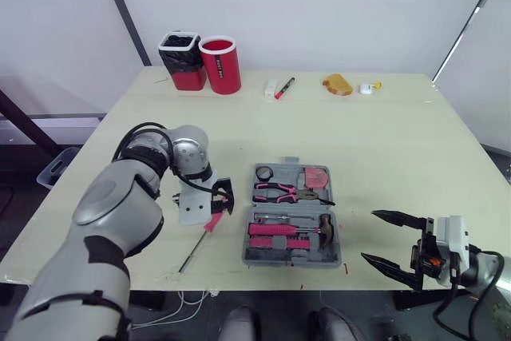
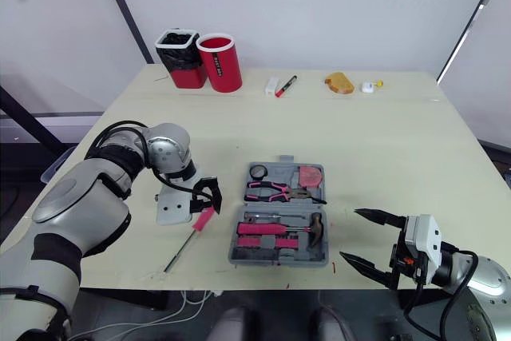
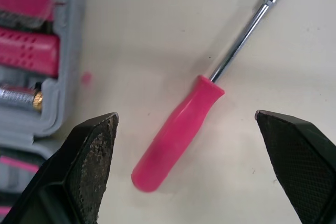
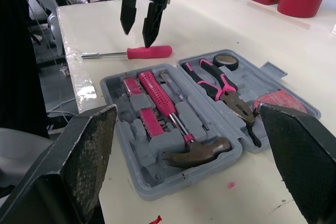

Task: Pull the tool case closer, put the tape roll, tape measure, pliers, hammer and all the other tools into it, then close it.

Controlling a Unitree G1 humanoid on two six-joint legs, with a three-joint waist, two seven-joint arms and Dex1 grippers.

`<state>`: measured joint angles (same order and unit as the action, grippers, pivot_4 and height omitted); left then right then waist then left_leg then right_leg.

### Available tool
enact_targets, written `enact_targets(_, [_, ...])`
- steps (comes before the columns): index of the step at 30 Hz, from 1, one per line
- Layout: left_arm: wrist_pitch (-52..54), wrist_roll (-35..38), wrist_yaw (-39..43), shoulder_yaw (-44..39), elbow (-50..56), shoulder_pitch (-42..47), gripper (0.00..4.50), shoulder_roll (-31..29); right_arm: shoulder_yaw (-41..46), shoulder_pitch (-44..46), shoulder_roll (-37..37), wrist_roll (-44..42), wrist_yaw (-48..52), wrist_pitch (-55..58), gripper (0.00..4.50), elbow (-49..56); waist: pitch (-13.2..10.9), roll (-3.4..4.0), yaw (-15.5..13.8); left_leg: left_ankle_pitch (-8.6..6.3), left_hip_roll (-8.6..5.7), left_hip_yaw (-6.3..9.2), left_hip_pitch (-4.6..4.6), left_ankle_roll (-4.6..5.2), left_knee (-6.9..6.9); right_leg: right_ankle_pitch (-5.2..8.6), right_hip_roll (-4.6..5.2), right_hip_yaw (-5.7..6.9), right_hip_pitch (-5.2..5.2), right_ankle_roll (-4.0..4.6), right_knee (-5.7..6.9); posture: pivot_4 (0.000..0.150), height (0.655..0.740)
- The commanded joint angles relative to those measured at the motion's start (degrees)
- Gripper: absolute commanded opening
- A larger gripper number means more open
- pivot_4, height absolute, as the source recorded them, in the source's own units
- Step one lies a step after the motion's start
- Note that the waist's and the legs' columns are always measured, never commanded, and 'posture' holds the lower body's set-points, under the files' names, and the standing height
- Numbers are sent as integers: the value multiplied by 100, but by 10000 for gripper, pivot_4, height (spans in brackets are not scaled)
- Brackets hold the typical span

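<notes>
Plainly counted one grey tool case point(image 4: 125, 116), lying open and flat in two halves near the front edge of the table point(image 1: 383, 141). Found in the far half one black tape roll point(image 4: 226, 61), one pair of pink-handled pliers point(image 4: 223, 85) and one red tape measure point(image 1: 316, 176). Found in the near half one hammer point(image 4: 168, 111) with a pink grip, plus other pink pieces alongside it, too small to number.

Saw one pink-handled screwdriver point(image 3: 176, 137) outside, flat on the table just beside the case's left side, its metal shaft angled toward the front edge.

Noted two grippers, both spread wide and holding nothing. Placed the left gripper point(image 1: 223, 204) directly over the screwdriver's handle, one finger to each side and neither touching it. Placed the right gripper point(image 1: 369, 235) to the right of the case, apart from it, fingers pointing toward the case.

Counted two containers at the back left, touching: one black-lined red bin point(image 1: 180, 59) and one red cylinder point(image 1: 221, 65). Counted four small things along the back edge: one white block point(image 1: 271, 89), one red-and-black marker point(image 1: 285, 87), one orange lump point(image 1: 337, 84) and one small white-and-yellow piece point(image 1: 367, 87).
</notes>
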<state>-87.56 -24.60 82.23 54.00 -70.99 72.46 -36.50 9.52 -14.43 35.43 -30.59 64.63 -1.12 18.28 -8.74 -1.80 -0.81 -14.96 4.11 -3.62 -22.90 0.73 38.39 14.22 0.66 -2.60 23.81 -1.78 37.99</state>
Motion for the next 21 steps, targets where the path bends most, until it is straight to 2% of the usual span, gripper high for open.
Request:
enact_targets(1, [-194, -691, -582, 24, 37, 143, 44541, 18, 88, 41, 60, -59, -27, -64, 45000, 230, 0, 0, 2, 0, 0, 0, 0, 0, 0, 0, 0, 0, 0, 0, 0, 1500, 7400])
enact_targets(8, [-111, -2837, -2390, 248, 621, 95, 44541, 59, 0, 149, 39, -34, -71, -23, 45000, 256, 0, -1, -1, 0, 0, -1, 1, 0, 0, -1, 0, -1, -1, -2, 1, 1500, 7400])
enact_targets(11, [-45, -3408, -3081, 389, 659, 86, 44541, 133, -10, 173, 38, -30, -83, -11, 45000, 278, 0, -1, -1, 0, 0, -1, 1, 0, 0, -2, 1, -1, -1, -3, 0, 1500, 7400])
enact_targets(12, [-30, -3554, -3299, 443, 618, 102, 42192, 164, -11, 172, 39, -26, -86, -11, 45000, 285, 0, -1, -2, 0, 0, -1, 1, 0, 0, -2, 1, -1, -1, -3, 1, 1500, 7400])
enact_targets(14, [33, -3904, -3818, 548, 603, 143, 33533, 216, -15, 168, 45, -13, -95, -7, 45000, 304, 0, -1, -2, 0, 0, -2, 1, 0, 0, -3, 1, -1, -1, -4, 1, 1500, 7400])
enact_targets(15, [30, -4030, -3997, 600, 577, 157, 31326, 234, -15, 170, 46, -11, -106, 1, 45000, 319, 0, -1, -2, 0, 0, -2, 1, 0, 0, -3, 1, -1, -1, -4, 1, 1500, 7400])
enact_targets(16, [32, -4156, -4173, 659, 565, 176, 27244, 244, -18, 175, 45, -8, -117, 9, 45000, 330, 0, -1, -2, 0, 0, -3, 2, 0, 0, -3, 2, -1, -1, -4, 1, 1500, 7400])
enact_targets(18, [14, -4441, -4560, 808, 588, 198, 15669, 246, -9, 179, 54, -9, -127, 17, 45000, 344, 0, -1, -2, 0, 0, -3, 2, 0, 0, -3, 2, -2, -1, -5, 2, 1500, 7400])
enact_targets(19, [11, -4565, -4732, 868, 614, 211, 14503, 244, -1, 179, 58, -10, -129, 18, 45000, 345, 0, -1, -1, 0, 0, -3, 3, 0, 0, -3, 2, -2, -1, -5, 2, 1500, 7400])
enact_targets(20, [1, -4673, -4894, 924, 631, 227, 8540, 239, 3, 176, 58, -10, -134, 22, 45000, 350, 0, -1, -1, 0, 0, -4, 4, 0, 0, -3, 1, -2, -2, -5, 2, 1500, 7400])
enact_targets(21, [-41, -4754, -5041, 976, 630, 254, 7737, 232, 4, 173, 59, -6, -135, 22, 45000, 348, 0, -1, -2, 0, 0, -5, 7, 0, 0, -3, 2, -3, -3, -5, 3, 1500, 7400])
